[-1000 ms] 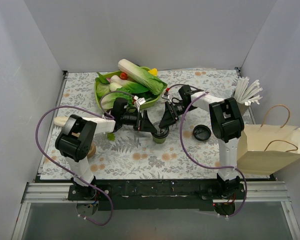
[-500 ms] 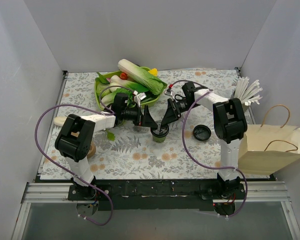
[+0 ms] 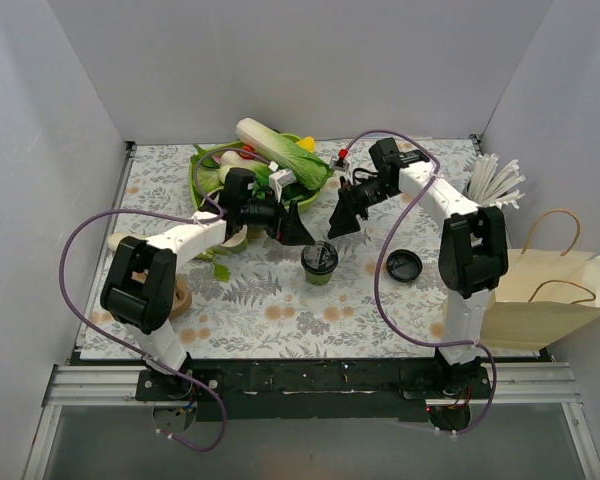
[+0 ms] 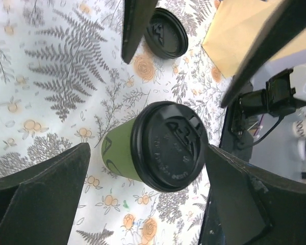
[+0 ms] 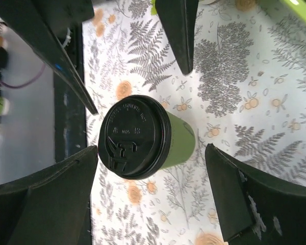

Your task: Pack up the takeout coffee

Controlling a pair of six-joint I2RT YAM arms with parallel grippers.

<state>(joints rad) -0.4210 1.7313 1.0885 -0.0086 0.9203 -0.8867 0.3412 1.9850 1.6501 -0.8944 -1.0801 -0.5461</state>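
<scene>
takeout coffee [image 3: 319, 262]: green cup, black lid on (upright) | left tool [image 3: 300, 230], right tool [image 3: 338, 220]: wide open, empty

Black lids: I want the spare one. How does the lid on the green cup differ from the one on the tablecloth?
The fitted round black plastic lid caps the small green paper cup; the loose round black plastic lid lies alone on the floral tablecloth. The fitted lid stands centrally, the loose lid nearer the brown paper bag. Both look alike.
</scene>
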